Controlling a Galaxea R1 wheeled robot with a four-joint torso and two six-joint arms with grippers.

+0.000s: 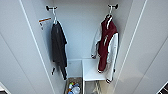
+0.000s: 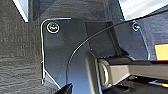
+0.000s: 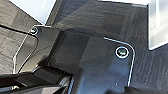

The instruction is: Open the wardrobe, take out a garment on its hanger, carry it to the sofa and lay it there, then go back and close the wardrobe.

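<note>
With both doors swung wide, wardrobe [image 1: 82, 30] open: garment [image 1: 107, 45] hanging on the right side from its hanger [image 1: 109, 15] on a dark peg [image 1: 113, 6], long axis vertical, dark grey T-shirt [image 1: 59, 47] on the left peg. Judged nearer the right arm, given the jacket's place right of centre. Cannot tell claw state for either arm; wrist views looking down on dark carpet [image 2: 17, 62], low and well apart from the jacket.

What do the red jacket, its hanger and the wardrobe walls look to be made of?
Jacket: soft fabric, matte dark red body with white sleeves; it drapes and folds. Hanger: thin, white, probably plastic. Wardrobe: flat white panels with a smooth, faintly glossy finish, likely laminated board, though the pictures leave that open.
</note>
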